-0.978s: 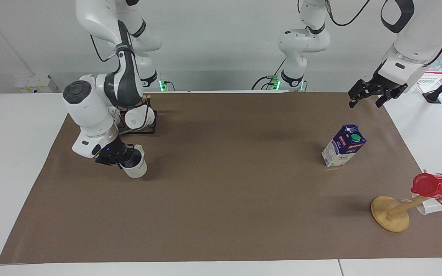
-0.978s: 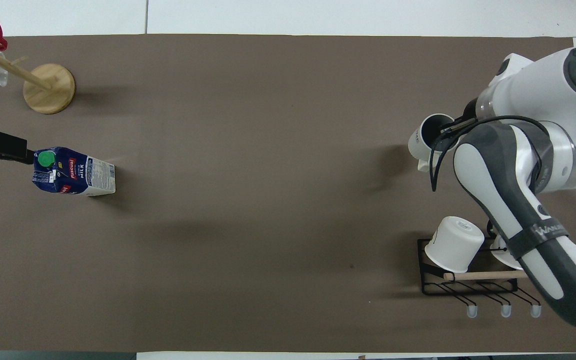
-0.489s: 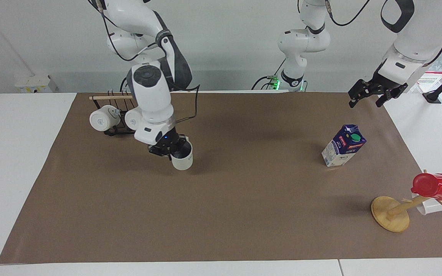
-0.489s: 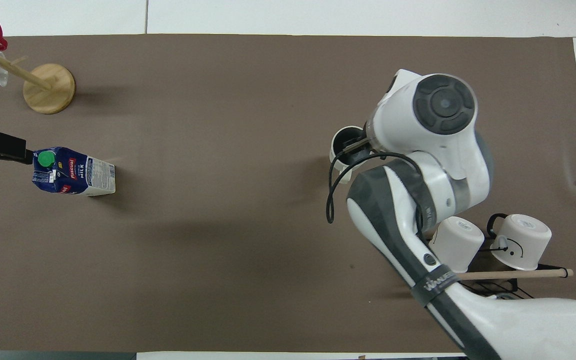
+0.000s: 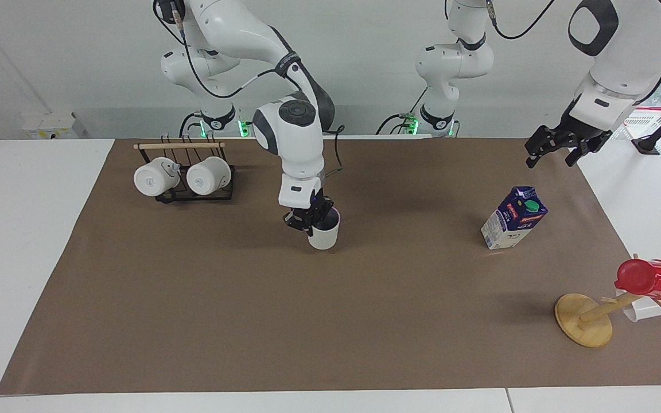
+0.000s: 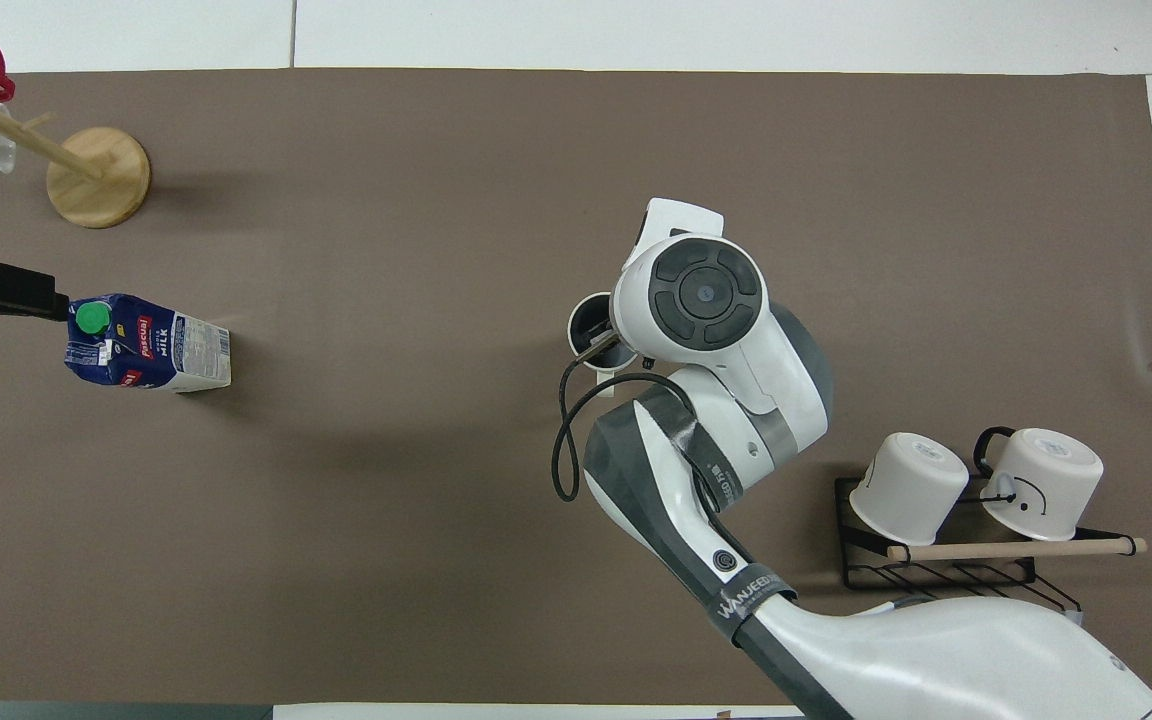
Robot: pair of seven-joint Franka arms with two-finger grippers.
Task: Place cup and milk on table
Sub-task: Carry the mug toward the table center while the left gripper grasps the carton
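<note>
Facing view shows the right pincer (image 5: 310, 220) closed on the rim of the cream-white cylindrical mug with the grey-blue inside (image 5: 324, 236). Over the last second it has carried that mug from the right arm's end of the wide white bench with its brown paper sheet (image 5: 330, 321) to the middle, where the mug now sits upright, at or just above the sheet. Release looks like the next step.

The small blue-and-white gable-top milk carton with a green cap (image 5: 513, 218) has not moved and stands on the sheet toward the left arm's end. The left pincer (image 5: 557, 148) waits in the air, fingers spread, holding nothing.

Count: one carton, one carried mug, two whiter mugs (image 5: 184, 178) on a black wire rack (image 5: 195, 195), one red cup (image 5: 649, 279) and one white cup on a wooden peg stand (image 5: 584, 319).
</note>
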